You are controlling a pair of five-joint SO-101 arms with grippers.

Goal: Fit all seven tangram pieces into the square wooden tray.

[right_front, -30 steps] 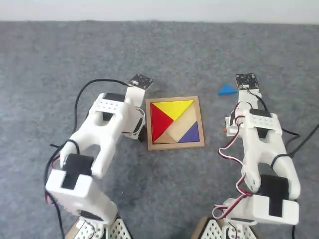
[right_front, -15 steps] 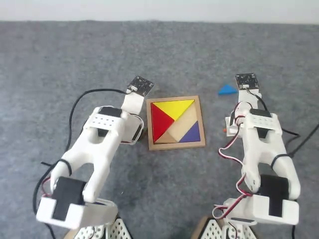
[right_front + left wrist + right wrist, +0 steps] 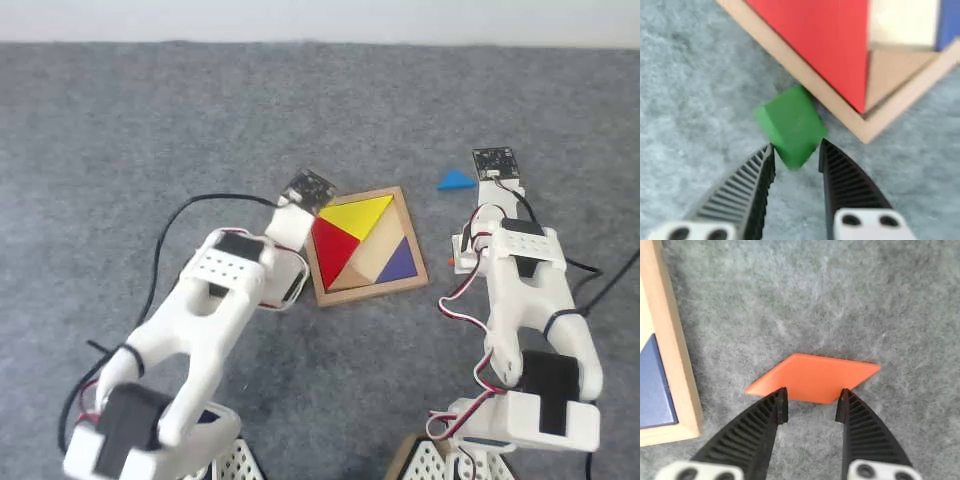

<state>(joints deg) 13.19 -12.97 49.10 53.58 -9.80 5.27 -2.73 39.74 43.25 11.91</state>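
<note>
The square wooden tray (image 3: 420, 240) lies turned at an angle between the arms, its frame (image 3: 880, 125) close in the left wrist view. It holds a yellow triangle (image 3: 358, 214), a red triangle (image 3: 330, 250) and a blue triangle (image 3: 398, 262). My left gripper (image 3: 796, 149) is shut on a green square (image 3: 791, 126), which is tipped against the tray's outer edge. My right gripper (image 3: 812, 392) is open, fingertips at the near edge of a flat orange parallelogram (image 3: 812, 377) on the carpet beside the tray (image 3: 670, 340). A light blue triangle (image 3: 456, 180) lies beyond the right arm.
Grey carpet covers the table. Pale wooden areas (image 3: 375, 250) show inside the tray between the coloured pieces. The left arm's body (image 3: 225, 300) and its cable (image 3: 175, 225) lie left of the tray. Open carpet stretches behind the tray.
The left arm has swung right against the tray's left edge, and the tray has turned and shifted to the right. The right arm has kept still.
</note>
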